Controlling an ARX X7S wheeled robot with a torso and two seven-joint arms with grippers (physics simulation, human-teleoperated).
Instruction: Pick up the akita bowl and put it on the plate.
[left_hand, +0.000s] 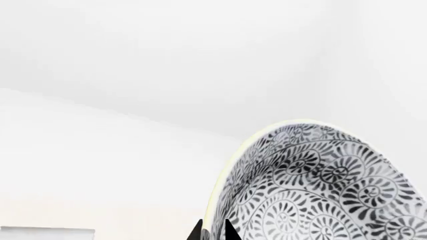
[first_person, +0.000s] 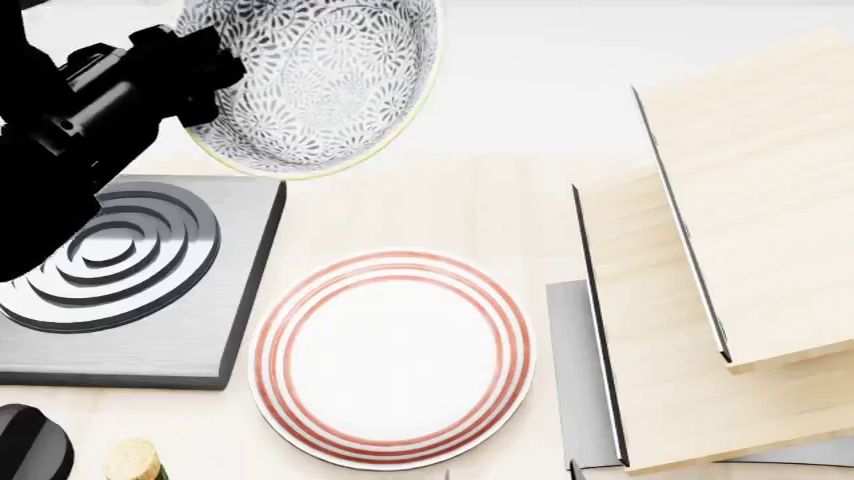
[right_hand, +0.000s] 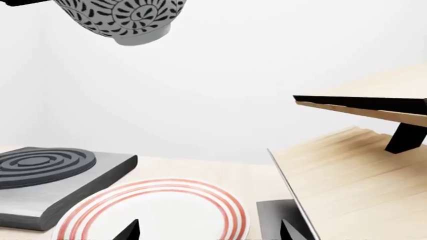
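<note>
The akita bowl (first_person: 320, 85), white with a dense grey-black floral pattern, hangs tilted in the air above the back left of the table. My left gripper (first_person: 200, 65) is shut on its rim. In the left wrist view both dark fingertips pinch the bowl (left_hand: 320, 185) wall, with the left gripper (left_hand: 213, 232) at the lower edge. The plate (first_person: 391, 358), flat and white with red rings, lies on the table in front of and below the bowl. My right gripper (right_hand: 210, 232) stands open low just in front of the plate (right_hand: 167, 210), nothing between its fingers. The bowl (right_hand: 120, 17) floats high above.
A square dark-grey burner (first_person: 114, 260) with raised rings sits left of the plate, partly under my left arm. A pale wooden shelf unit (first_person: 747, 220) with dark edges fills the right side. A black knob (first_person: 27, 450) and a cork-topped bottle (first_person: 131, 460) sit at the front left.
</note>
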